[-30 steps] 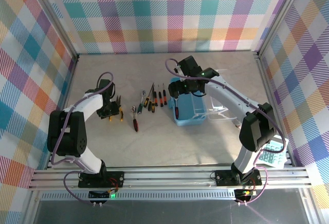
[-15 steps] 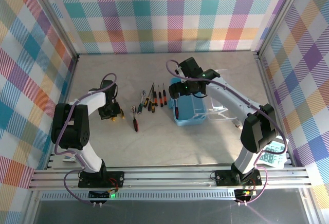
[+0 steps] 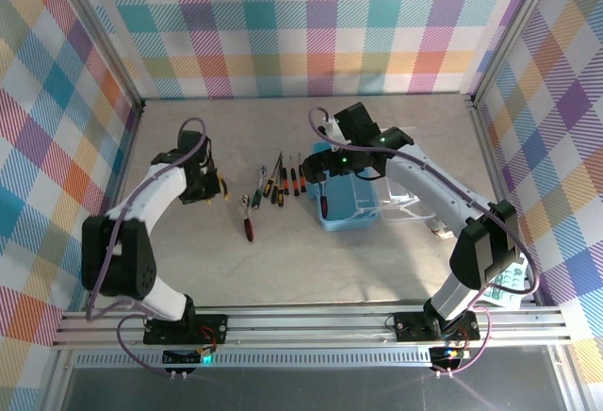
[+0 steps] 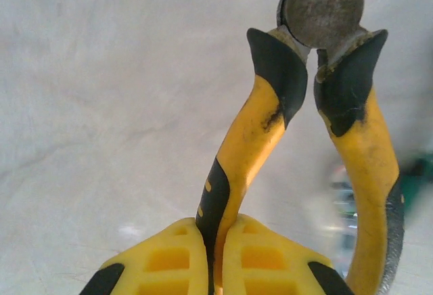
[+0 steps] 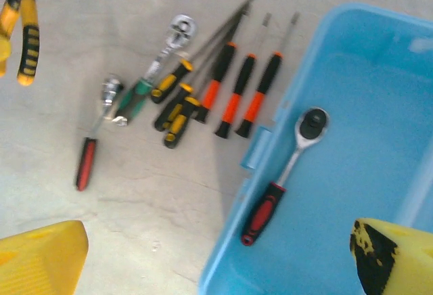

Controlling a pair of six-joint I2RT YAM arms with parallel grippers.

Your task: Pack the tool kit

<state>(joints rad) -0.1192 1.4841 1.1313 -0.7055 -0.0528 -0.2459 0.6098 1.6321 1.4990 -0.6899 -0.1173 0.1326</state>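
The left gripper (image 4: 210, 258) is pinched tight on one yellow-and-black handle of the pliers (image 4: 254, 126), over the table (image 4: 101, 105) and well left of the blue case (image 5: 365, 72). The right gripper (image 5: 216, 258) hangs wide open over the case's left wall, holding nothing. A red-handled ratchet (image 5: 284, 173) lies inside the case, and the screwdrivers (image 5: 230, 92) lie in a row just beside it.
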